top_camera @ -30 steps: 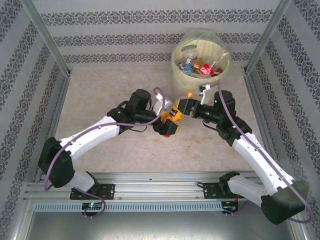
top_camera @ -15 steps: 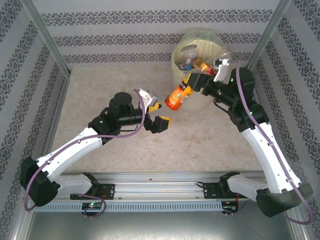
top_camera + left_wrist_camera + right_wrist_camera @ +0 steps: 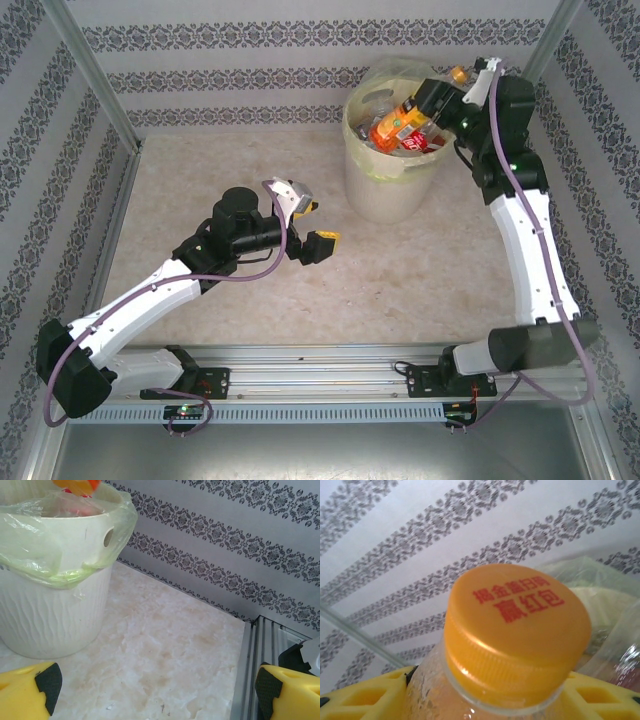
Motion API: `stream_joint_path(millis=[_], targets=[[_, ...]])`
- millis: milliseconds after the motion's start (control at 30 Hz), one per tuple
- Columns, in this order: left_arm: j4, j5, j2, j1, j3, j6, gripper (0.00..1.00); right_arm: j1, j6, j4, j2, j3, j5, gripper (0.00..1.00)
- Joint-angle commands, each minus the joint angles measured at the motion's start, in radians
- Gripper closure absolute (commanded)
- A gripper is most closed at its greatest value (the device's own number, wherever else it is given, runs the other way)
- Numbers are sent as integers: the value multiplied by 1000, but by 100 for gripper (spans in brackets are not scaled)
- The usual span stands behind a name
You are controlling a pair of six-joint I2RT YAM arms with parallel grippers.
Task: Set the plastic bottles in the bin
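- Right gripper (image 3: 425,106) pinches the orange bottle (image 3: 395,124). Over the last second it carried it from mid-frame to the upper right.
- The bottle now hangs over the mouth of the bin (image 3: 385,190), above other bottles (image 3: 415,143) inside. Likely only the release is left.
- Left gripper (image 3: 314,227) is spread wide and empty. It has drawn back left of centre over the tabletop (image 3: 400,280).
- Left wrist view adds the bin's ribbed wall and bag liner (image 3: 60,555).
- Right wrist view adds the orange cap (image 3: 516,630) with red print, and yellow fingers (image 3: 365,697) flanking the neck.

Top looks down — left wrist, seemingly low, shares the bin (image 3: 385,195).
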Motion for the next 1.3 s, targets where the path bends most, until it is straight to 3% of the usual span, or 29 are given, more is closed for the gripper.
stream_joint_path(millis=[0,233,700,1067,1267], targets=[[26,-14,-15,11,-9,37,0,-23,3,34,76,105,39,39],[14,-16,3,10,-2,45,0,-32,-1,-11,269,279,26,39],[1,-35,7,11,-2,57,0,-17,-31,-284,609,687,-59,35],[1,-39,13,10,-2,47,0,-5,-82,-386,649,796,-38,15],[2,-37,15,10,-2,41,0,-8,-122,-449,652,884,14,11]])
